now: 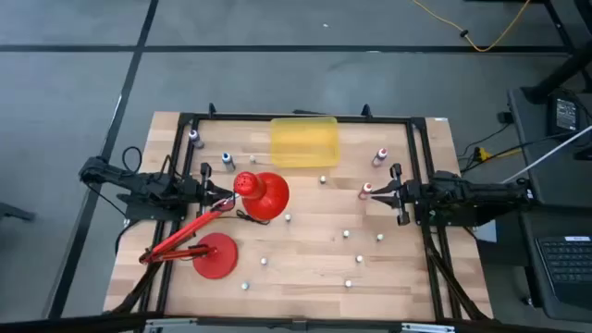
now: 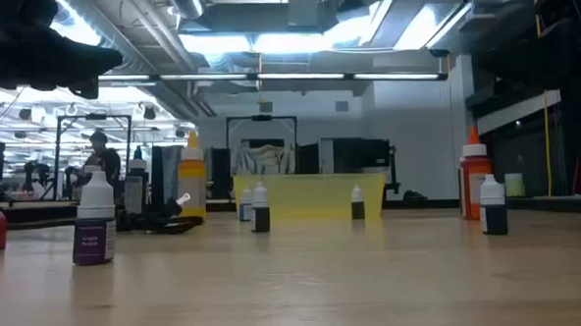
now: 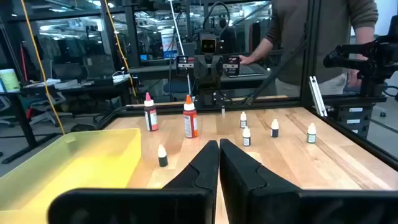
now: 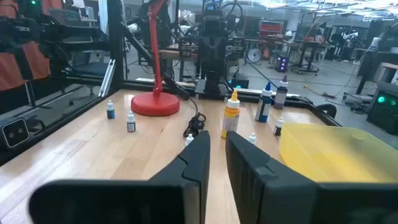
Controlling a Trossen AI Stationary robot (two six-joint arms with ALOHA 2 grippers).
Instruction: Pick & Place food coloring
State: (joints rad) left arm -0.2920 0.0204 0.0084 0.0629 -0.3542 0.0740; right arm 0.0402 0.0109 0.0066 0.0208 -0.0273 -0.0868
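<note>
Left gripper [image 3: 219,163] fingers pressed together, holding nothing, above the table [image 1: 305,250]. Right gripper [image 4: 217,155] fingers nearly together, empty. Food coloring [image 1: 346,234] bottles lie scattered between them.

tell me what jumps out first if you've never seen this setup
The red desk lamp sprawls across the table's left half, just ahead of the left arm. The translucent yellow bin sits at the far edge, and tiny food coloring bottles lie scattered over the wood, mostly right of the lamp.
</note>
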